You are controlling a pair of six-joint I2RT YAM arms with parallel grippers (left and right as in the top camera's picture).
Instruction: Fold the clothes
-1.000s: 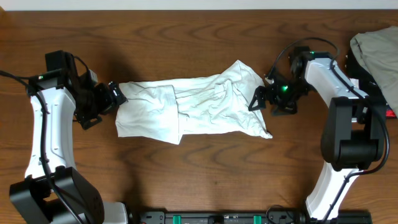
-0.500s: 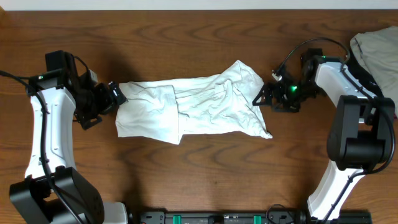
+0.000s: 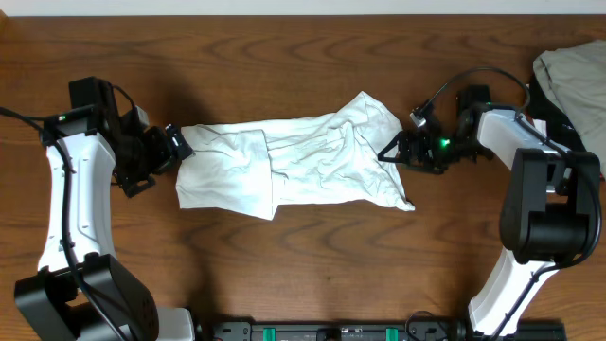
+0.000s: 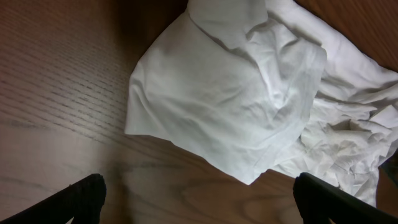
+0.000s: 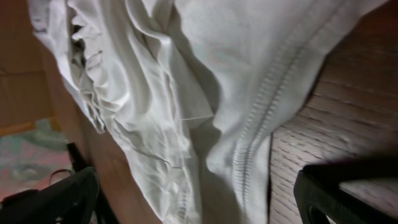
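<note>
Clothes [image 3: 294, 166], a single crumpled white shirt, lie bunched lengthwise on the table [image 3: 303, 275] between my arms. My left gripper [image 3: 178, 148] is spread wide at the shirt's left edge, grasping nothing. My right gripper [image 3: 388, 152] is likewise released beside its right edge. A beige-grey heap [image 3: 568, 71] sits at the far right.

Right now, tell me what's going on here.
Two robot arms are set at either end of a crumpled white T-shirt on the wooden table. The left gripper is at its left edge, the right gripper at its right edge, both open, holding nothing. No neat fold yet. Other garments lie heaped at the far right.
</note>
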